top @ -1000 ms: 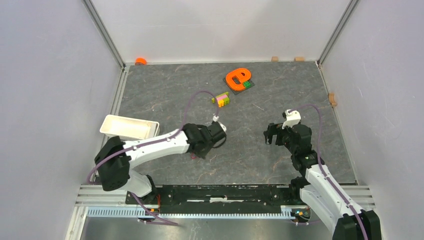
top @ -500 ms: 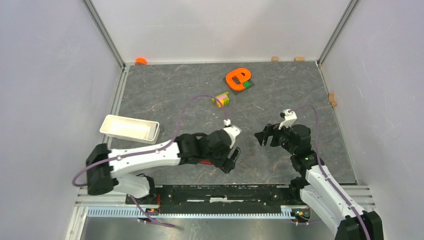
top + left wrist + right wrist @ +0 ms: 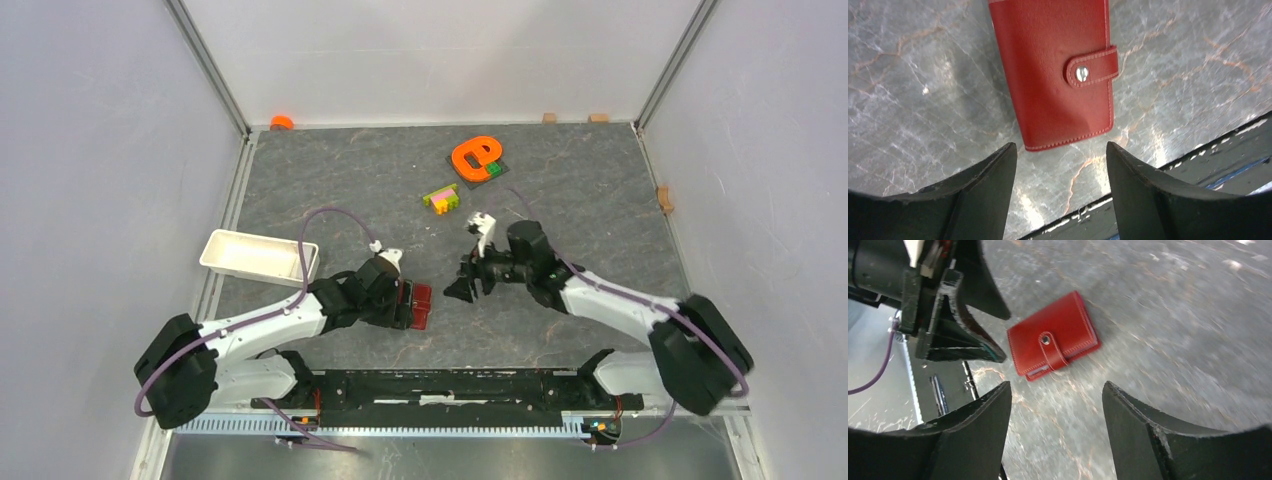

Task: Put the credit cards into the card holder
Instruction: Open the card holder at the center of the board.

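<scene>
The card holder is a small red wallet, folded shut with its snap tab fastened, lying flat on the grey table. My left gripper sits just left of it. Its jaws are open with only bare table between them, and the wallet's near edge lies just beyond the fingertips. My right gripper hovers a little to the wallet's right, open and empty, facing the wallet. The credit cards are out of view.
A white tray stands to the left, behind the left arm. An orange e-shaped toy and a small stack of coloured blocks lie further back. The black front rail runs close below the wallet.
The left gripper opened and drew back to the left, leaving the closed wallet uncovered on the table. The right arm swung left towards the wallet, its jaws narrowing somewhat.
</scene>
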